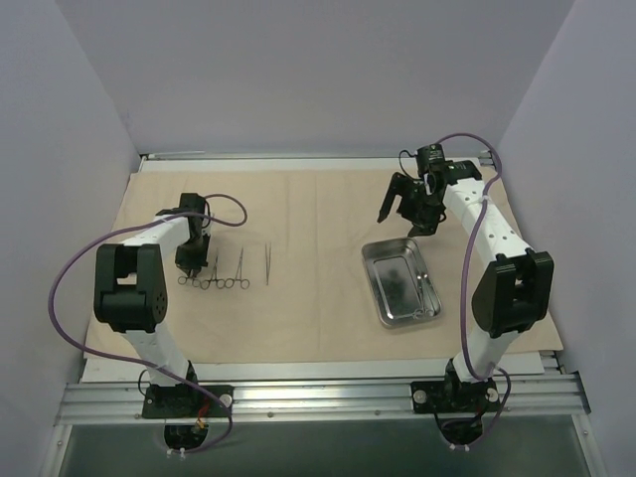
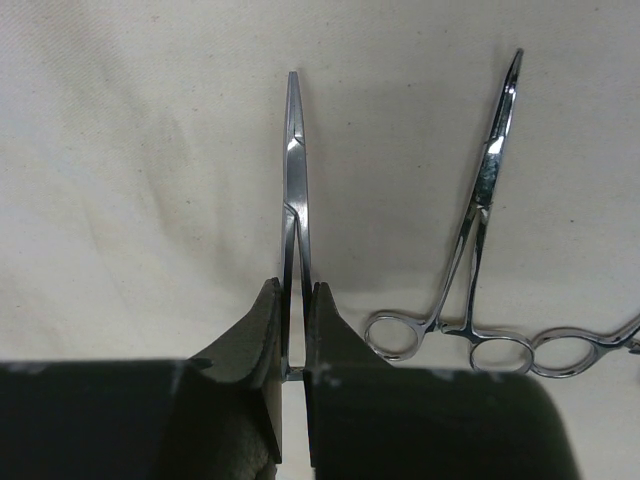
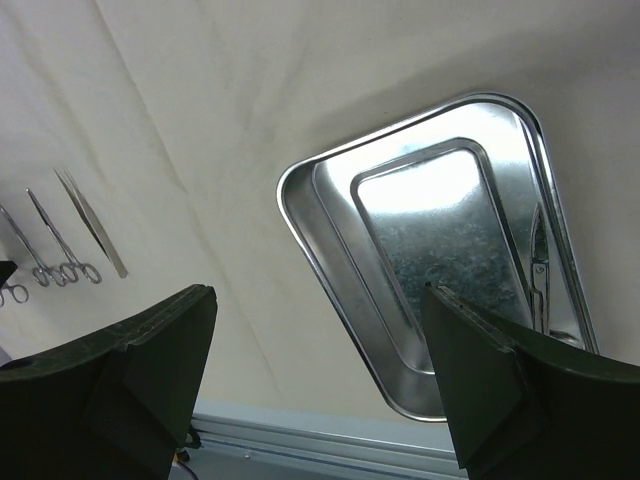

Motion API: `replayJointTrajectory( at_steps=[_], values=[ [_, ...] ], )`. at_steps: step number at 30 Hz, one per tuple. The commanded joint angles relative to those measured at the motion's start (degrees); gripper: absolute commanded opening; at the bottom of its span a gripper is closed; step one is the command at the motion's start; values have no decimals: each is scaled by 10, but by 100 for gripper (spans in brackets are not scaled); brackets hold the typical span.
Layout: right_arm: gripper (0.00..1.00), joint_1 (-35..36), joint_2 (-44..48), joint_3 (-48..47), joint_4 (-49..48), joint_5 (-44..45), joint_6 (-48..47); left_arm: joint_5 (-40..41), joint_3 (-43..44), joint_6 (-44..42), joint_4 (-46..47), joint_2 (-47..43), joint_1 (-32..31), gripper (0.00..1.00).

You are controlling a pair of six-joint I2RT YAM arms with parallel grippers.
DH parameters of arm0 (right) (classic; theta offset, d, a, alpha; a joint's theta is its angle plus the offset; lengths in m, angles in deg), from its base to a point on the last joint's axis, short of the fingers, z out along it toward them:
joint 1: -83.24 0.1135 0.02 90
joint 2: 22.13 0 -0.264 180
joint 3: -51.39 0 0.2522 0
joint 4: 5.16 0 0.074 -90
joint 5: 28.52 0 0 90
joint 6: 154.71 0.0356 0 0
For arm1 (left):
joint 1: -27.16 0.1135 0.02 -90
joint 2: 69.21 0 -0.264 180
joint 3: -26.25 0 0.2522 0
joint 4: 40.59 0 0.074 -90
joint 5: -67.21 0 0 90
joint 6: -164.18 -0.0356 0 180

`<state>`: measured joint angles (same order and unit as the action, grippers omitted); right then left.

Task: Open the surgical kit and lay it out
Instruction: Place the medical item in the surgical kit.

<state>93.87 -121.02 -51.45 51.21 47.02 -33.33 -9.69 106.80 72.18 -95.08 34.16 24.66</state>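
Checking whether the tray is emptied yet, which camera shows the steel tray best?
Right wrist: the steel tray sits large and close, with one instrument lying along its edge. Top external shows it whole but small; left wrist misses it.

Left claw [image 2: 295,300] is clamped on the forceps [image 2: 296,170], and hides the ring handles from its own camera. Another pair [image 2: 590,352] runs off the right edge, only its rings showing. Over at the right wrist, 1 finger [image 3: 500,390] of the wide-apart right claw [image 3: 318,292] hides the tray [image 3: 330,235] corner and the lower end of a thin tool [image 3: 540,275] inside. From above, the row [image 1: 227,280] is too small to sort.
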Motion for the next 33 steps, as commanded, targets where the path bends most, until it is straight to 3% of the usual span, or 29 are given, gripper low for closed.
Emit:
replayJointTrajectory(
  at_steps=[1,11,22,33],
  values=[
    [86,-9,-8,-21,23,-7,-13,10,20,-6,28,0,7,2],
    [86,-18,-21,-22,24,-16,-19,16,39,-10,27,31,15,3],
    [86,-21,-26,-23,24,-23,-24,18,43,-2,19,47,19,22],
    [86,-23,-22,-20,30,-16,-38,13,34,0,17,38,22,33]
  ],
)
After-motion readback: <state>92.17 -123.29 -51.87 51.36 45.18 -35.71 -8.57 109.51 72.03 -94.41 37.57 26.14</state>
